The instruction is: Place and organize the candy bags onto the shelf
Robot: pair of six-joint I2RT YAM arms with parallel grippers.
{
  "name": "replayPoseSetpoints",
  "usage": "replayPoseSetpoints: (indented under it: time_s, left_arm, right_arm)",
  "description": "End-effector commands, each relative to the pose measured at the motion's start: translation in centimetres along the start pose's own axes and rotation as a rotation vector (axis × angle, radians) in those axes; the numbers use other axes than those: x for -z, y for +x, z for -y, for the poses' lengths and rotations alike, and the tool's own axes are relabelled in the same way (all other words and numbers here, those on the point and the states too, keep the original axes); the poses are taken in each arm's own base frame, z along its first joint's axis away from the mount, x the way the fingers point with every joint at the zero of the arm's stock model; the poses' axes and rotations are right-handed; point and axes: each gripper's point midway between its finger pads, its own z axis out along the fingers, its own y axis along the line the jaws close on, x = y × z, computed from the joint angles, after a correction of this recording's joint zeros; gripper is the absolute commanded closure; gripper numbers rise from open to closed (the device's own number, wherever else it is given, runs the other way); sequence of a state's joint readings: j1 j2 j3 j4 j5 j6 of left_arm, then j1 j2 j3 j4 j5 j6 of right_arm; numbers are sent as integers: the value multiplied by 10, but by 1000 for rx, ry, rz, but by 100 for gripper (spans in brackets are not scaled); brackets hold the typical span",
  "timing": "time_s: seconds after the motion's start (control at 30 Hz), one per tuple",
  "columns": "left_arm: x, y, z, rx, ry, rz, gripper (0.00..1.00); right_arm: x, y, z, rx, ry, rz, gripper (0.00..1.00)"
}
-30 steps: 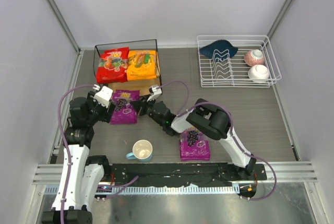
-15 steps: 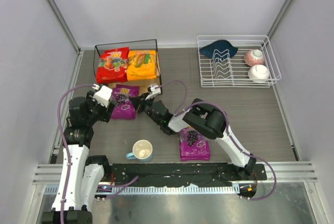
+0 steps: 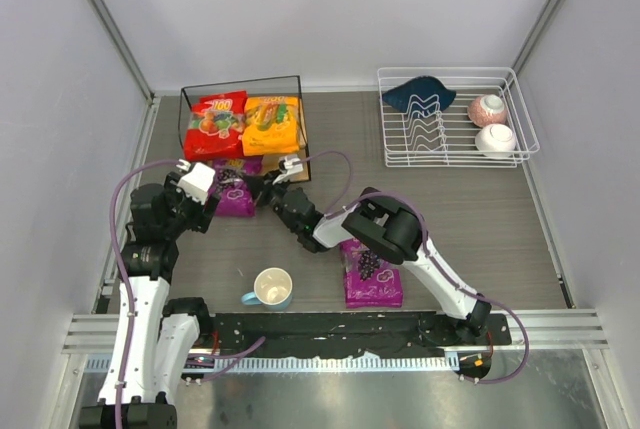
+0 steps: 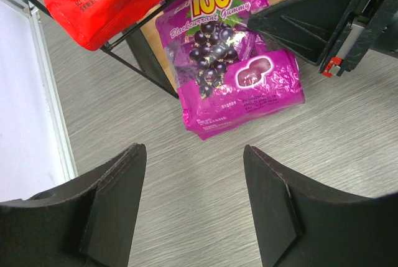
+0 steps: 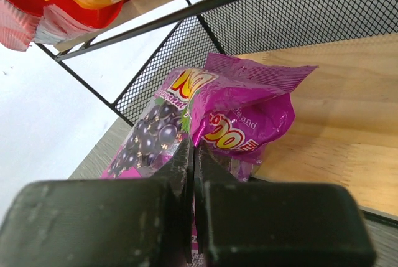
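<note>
Glossy crinkled plastic candy bag (image 4: pixel 230 74), shelf (image 5: pixel 336 130) of pale wood and black metal mesh

Four candy bags (image 3: pixel 214 121) (image 3: pixel 272 124) (image 3: pixel 237 201) (image 3: pixel 375 284), two of them purple; one shelf (image 5: pixel 336 124); one mug (image 3: pixel 272 287); one dish rack (image 3: pixel 455 161); two bowls (image 3: pixel 488 109) (image 3: pixel 496 139).

Bright, even light, soft shadows; glare on purple bag (image 4: pixel 230 74); right claw (image 5: pixel 191 155) close-up blurred.

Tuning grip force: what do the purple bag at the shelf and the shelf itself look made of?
Purple bag: glossy plastic film, likely; crinkles and glare. Shelf: matte light wood boards, grain visible; thin black wire frame with mesh, probably metal.
</note>
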State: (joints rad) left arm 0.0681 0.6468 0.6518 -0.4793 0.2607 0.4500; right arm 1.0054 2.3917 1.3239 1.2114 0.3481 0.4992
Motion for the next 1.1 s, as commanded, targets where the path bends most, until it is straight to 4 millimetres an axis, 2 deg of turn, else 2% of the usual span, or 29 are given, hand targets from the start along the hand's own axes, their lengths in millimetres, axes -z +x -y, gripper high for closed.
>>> replayPoseSetpoints:
  time_s: [0.0, 0.27, 0.4, 0.47, 0.5, 0.57, 0.6, 0.63, 0.67, 0.73, 1.07]
  left_arm:
    - [5, -14, -13, -31, -44, 30, 32]
    - [5, -14, -13, -32, -45, 31, 33]
    - [5, -13, -13, -33, -44, 28, 33]
    - [5, -11, -12, -34, -41, 23, 33]
    - [5, -12, -13, -37, -42, 26, 33]
    - [4, -11, -11, -37, -34, 23, 33]
    - [4, -11, -10, -37, -29, 24, 33]
    - [5, -11, -10, -35, -28, 25, 33]
    - [4, -12, -9, -35, -22, 27, 33]
    - [5, -13, -8, -34, -18, 29, 33]
    - [8, -13, -3, -28, 5, 36, 33]
  right_arm:
    - [-19, -80, -33, -93, -71, 270, 99]
    - [-26, -91, -29, -106, -69, 307, 99]
    - [-30, -89, -27, -105, -77, 297, 99]
    - [-29, -88, -27, -108, -75, 293, 90]
    - [-28, -89, -27, -109, -75, 293, 80]
    - [-24, -86, -24, -109, -70, 282, 69]
    - [-22, -86, -24, -112, -69, 280, 59]
    - [-20, -91, -27, -118, -76, 289, 54]
    - [-16, -88, -23, -114, -67, 276, 48]
    - [-11, -93, -24, -116, -68, 279, 44]
    - [22, -76, -21, -165, -69, 184, 38]
